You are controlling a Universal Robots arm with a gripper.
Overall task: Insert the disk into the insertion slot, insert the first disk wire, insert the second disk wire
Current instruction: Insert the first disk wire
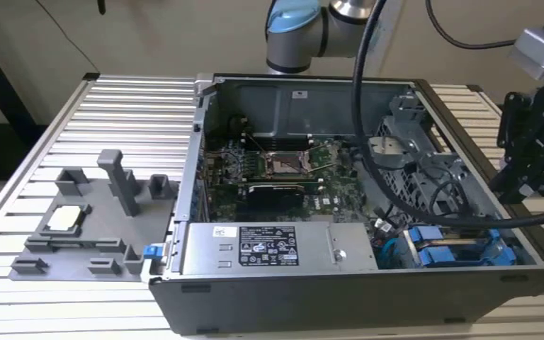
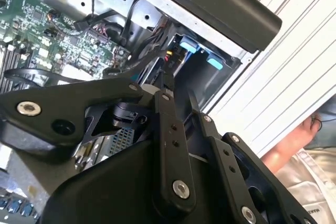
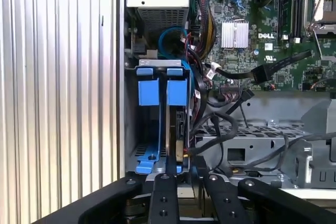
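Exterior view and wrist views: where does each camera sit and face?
Exterior view: off the arm, looking down into the computer case; arm and end effector show.
First wrist view: on the wrist, past the end effector toward the insertion slot.
Second wrist view: on the wrist, past the end effector, over the motherboard.
Both wrist views share the insertion slot.

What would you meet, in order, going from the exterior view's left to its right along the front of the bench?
Grey fixture plate with upright posts → long grey box with a black-and-white sticker → insertion slot with blue rails → gripper.
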